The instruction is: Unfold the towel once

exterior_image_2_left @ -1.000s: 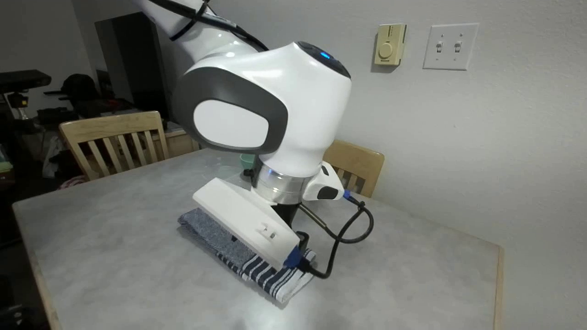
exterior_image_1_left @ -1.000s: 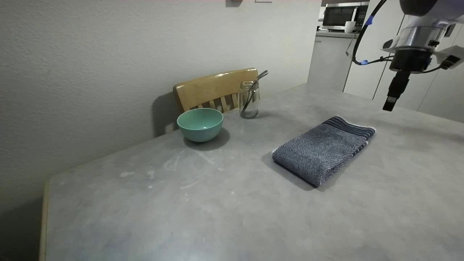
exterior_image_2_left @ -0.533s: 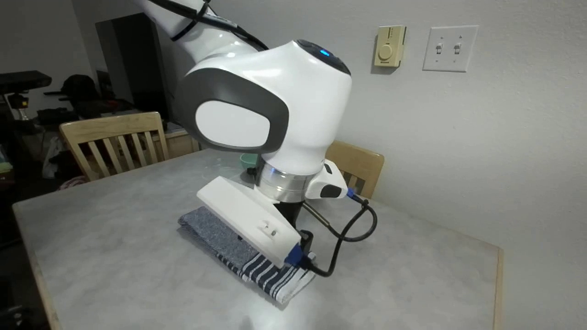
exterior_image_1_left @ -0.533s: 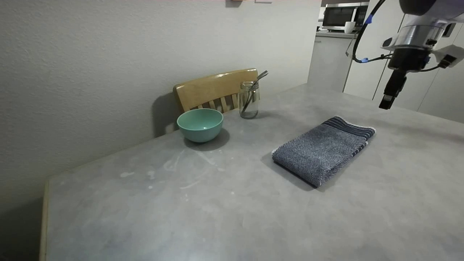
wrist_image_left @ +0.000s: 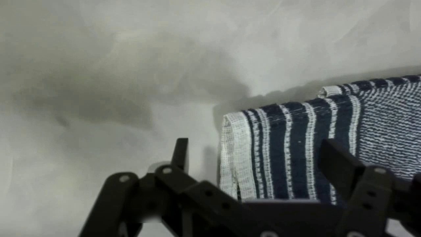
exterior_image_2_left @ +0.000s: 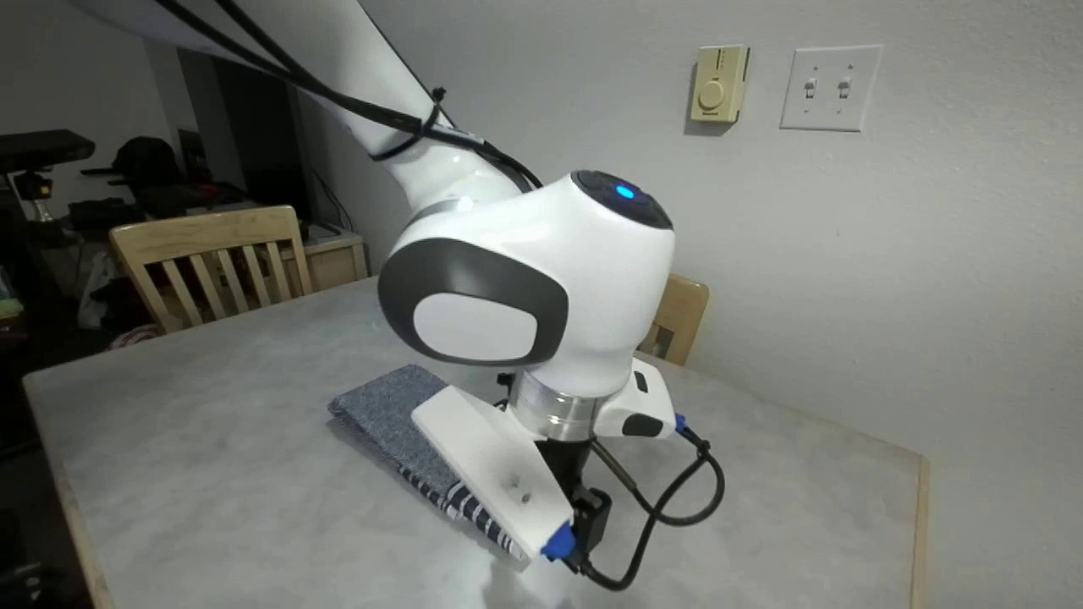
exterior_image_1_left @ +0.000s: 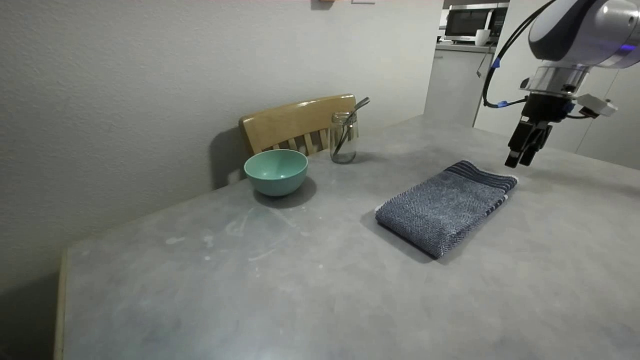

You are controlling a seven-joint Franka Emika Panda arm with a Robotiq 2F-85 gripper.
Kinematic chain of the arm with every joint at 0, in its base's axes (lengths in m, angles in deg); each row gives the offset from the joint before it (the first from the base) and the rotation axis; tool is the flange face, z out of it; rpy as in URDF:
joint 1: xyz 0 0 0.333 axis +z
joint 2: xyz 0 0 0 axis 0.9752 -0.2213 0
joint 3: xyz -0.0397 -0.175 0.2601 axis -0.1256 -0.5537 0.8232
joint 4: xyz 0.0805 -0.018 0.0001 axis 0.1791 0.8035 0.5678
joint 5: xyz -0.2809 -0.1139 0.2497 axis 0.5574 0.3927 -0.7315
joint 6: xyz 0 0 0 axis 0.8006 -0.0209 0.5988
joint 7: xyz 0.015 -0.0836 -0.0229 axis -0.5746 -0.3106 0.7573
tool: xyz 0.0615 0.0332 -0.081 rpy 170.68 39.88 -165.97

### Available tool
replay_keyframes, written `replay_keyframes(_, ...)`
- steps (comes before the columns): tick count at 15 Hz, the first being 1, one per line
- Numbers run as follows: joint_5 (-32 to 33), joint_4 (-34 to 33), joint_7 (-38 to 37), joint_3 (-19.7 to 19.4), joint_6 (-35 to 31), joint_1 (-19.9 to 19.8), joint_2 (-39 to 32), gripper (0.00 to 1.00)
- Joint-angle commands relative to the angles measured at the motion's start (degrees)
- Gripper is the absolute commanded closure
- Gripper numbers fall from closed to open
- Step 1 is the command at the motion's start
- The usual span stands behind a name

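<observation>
The towel [exterior_image_1_left: 447, 210] lies folded flat on the table, blue-grey with dark and white stripes at one short end. In an exterior view the arm partly covers the towel [exterior_image_2_left: 393, 414]. My gripper [exterior_image_1_left: 518, 161] is above the table, beyond the striped end. Seen from the wrist, the gripper [wrist_image_left: 255, 143] has its jaws wide apart, one finger [wrist_image_left: 180, 153] outside the white hem and the other over the dark stripes of the towel [wrist_image_left: 388, 125]. Nothing is gripped. At the hem, the folded layers show a narrow gap.
A teal bowl [exterior_image_1_left: 276, 172] and a glass jar [exterior_image_1_left: 343, 140] with metal utensils stand near the wall, in front of a wooden chair [exterior_image_1_left: 295, 120]. Bare tabletop [exterior_image_1_left: 300, 300] stretches in front of the towel. Another chair [exterior_image_2_left: 211, 262] stands at the table's far side.
My gripper has come lower, nearer the towel's striped end, and has turned so that both fingers show. In the past half second the arm shifted most. The towel lies as before.
</observation>
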Motion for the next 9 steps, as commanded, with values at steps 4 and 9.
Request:
replay_keyframes(4,-2.11,-6.80,1.22,6.76,2.84,-7.99,-6.72,0.00)
replay_keyframes(9,-7.41,-11.43,3.77,10.85,8.20,-13.34,-10.47,0.00)
